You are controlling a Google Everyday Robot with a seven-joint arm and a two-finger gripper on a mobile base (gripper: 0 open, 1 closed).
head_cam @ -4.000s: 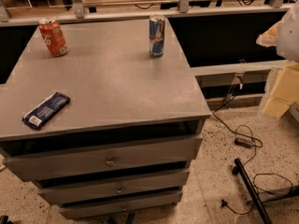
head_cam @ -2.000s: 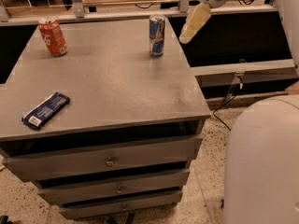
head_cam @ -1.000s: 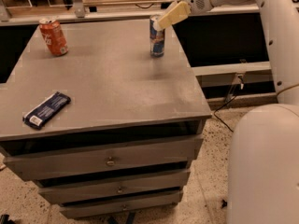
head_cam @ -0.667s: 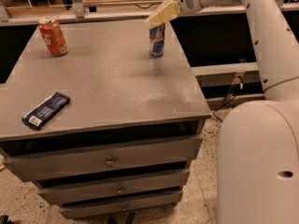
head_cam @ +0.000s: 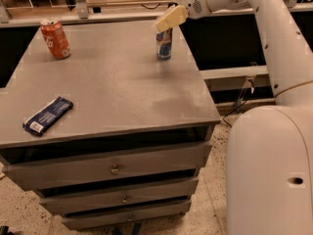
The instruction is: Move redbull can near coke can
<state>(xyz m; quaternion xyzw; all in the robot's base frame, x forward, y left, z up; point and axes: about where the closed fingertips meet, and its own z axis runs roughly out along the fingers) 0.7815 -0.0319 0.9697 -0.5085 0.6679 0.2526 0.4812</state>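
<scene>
The redbull can (head_cam: 164, 46), slim and blue-and-silver, stands upright near the far right edge of the grey cabinet top (head_cam: 117, 87). The coke can (head_cam: 55, 39), red-orange with white lettering, stands upright at the far left corner, well apart from it. My gripper (head_cam: 169, 18) reaches in from the upper right and hangs just above the redbull can, covering its top.
A flat dark-blue wrapped bar (head_cam: 47, 115) lies near the front left edge. The cabinet has three drawers (head_cam: 115, 169) below. My white arm and base (head_cam: 269, 165) fill the right side. A shelf rail (head_cam: 98, 13) runs behind the cabinet.
My arm has swung in from the right and moved left and down, so the gripper now sits directly over the redbull can. Both cans and the bar have not moved.
</scene>
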